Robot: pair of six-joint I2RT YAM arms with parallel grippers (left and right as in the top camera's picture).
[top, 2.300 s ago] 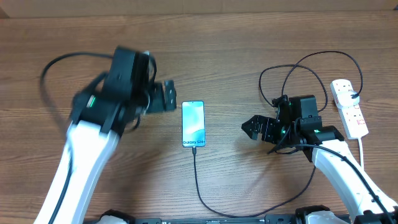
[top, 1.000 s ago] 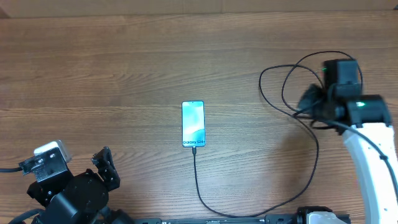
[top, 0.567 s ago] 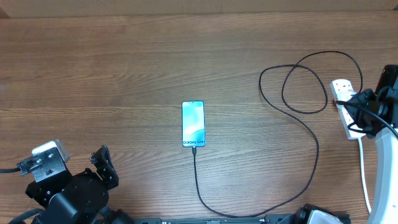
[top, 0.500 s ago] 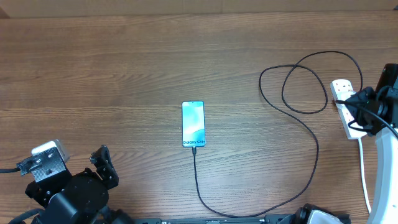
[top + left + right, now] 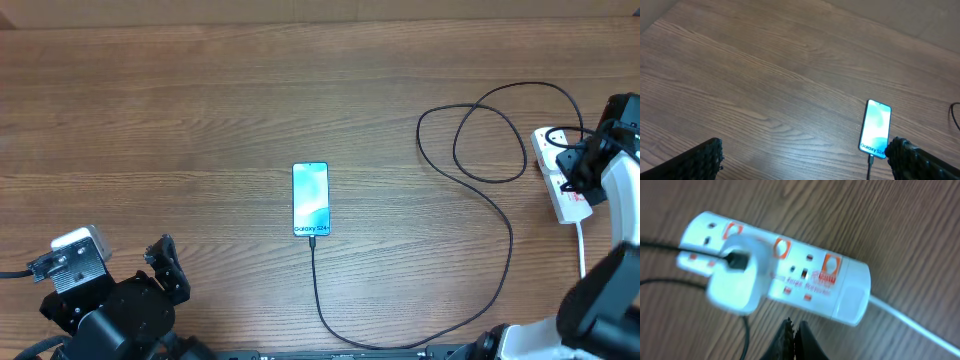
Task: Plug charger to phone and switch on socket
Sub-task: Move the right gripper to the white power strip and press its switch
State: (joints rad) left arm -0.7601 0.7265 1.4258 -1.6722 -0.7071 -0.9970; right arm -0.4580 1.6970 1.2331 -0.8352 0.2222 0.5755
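The right gripper (image 5: 793,330) closed beside the socket (image 5: 807,262); the left gripper (image 5: 805,155) spread and empty
Fingertips of the right gripper are pressed together with nothing between them, just beside the socket's long edge; contact cannot be told. A white adapter (image 5: 737,275) sits in the socket, and the black charger (image 5: 505,235) runs from it, loops across the table (image 5: 200,120) and meets the lower edge of the phone (image 5: 311,200). The phone lies flat, screen up, mid-table, well apart from both grippers. The left gripper is at the near-left corner, fingers wide apart
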